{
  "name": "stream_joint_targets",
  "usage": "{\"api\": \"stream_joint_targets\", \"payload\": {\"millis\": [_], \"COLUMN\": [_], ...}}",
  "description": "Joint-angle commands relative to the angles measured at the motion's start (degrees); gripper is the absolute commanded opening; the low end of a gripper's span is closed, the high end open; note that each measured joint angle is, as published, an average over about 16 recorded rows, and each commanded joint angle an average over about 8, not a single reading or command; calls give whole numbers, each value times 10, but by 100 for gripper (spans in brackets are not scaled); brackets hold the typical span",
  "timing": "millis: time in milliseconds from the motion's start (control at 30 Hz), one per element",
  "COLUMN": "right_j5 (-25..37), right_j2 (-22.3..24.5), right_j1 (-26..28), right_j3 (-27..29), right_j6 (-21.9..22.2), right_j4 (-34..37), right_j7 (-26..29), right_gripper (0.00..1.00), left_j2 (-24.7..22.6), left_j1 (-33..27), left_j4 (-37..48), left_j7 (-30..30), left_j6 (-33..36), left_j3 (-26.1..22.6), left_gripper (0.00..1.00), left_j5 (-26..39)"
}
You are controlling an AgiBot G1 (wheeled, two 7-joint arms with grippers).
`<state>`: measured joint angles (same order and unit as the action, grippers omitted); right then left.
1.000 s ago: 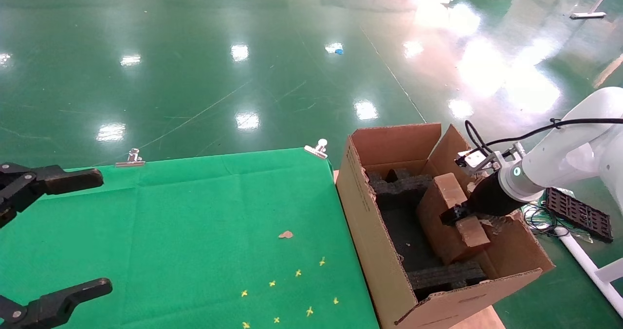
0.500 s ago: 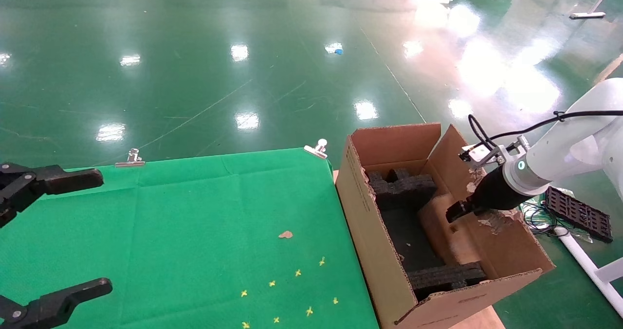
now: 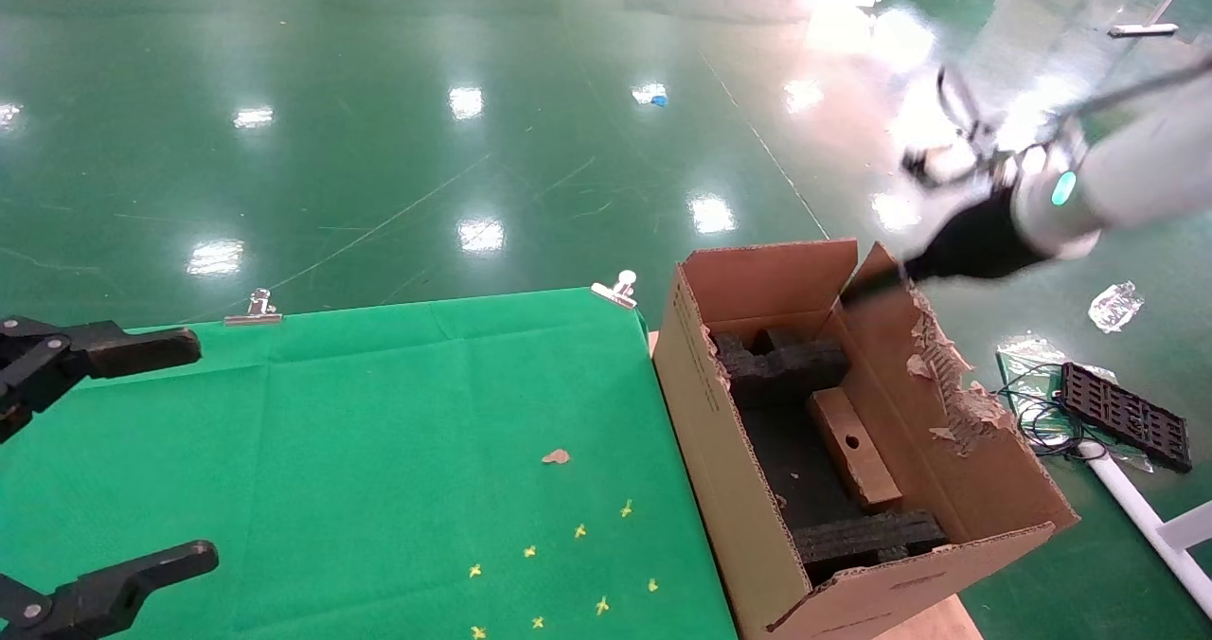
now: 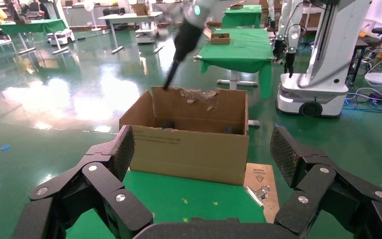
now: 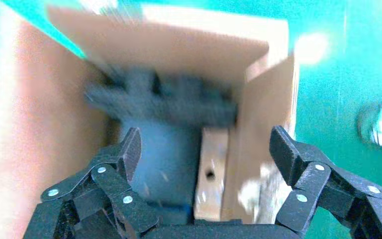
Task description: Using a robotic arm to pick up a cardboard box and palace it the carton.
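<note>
I am pulling the robotic arm (image 3: 1089, 195) up and away from the carton (image 3: 739, 470), and its right gripper (image 5: 204, 164) is carrying nothing: the jaws are spread wide and nothing is between them. The cardboard box (image 3: 854, 448) is lying well below the jaws, inside the carton, resting on its long edge between the two black foam blocks (image 3: 781, 367) and just beside the ragged right-hand wall. In my judgement the placing is done, so doing this step well means a clean retreat: I am keeping the jaws spread so no finger is catching the slab, and I am lifting out while swinging sideways.

The edge I am watching most is the torn flap (image 3: 937, 365) just under the jaws; its shredded rim is standing up beside the withdrawal path and could snag a fingertip or the cable. In the right wrist view the box's narrow face with its round hole is sitting directly beneath the gap between the jaws, so I judge the way up to be free.

The left gripper (image 4: 204, 164) is idling with its jaws spread wide above the green table (image 3: 379, 432), well apart from the carton, which is standing ahead of it beyond the table's end
</note>
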<state>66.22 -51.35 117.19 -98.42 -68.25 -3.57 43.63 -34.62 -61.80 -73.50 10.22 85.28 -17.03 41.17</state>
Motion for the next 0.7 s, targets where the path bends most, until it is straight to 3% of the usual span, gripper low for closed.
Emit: {"api": "stream_joint_targets", "payload": {"millis": [33,400,700], "right_j5": [-6,-37,-63], "right_j2": [4,33,50], "right_j1": [31,93,24], "right_j3": [5,35,129], "right_j6": [-9,13,-4], "right_j4": [-6,-37,-115], "right_j7": [-14,-69,-100], "right_gripper": [100,100,100], "left_j2": [0,0,0], "left_j1": [0,0,0], "left_j4": [0,0,1], "left_j7": [0,0,0], "left_j6": [0,0,0], "left_j3": [0,0,-1], "left_gripper": [100,100,100], "left_j5": [0,0,0]}}
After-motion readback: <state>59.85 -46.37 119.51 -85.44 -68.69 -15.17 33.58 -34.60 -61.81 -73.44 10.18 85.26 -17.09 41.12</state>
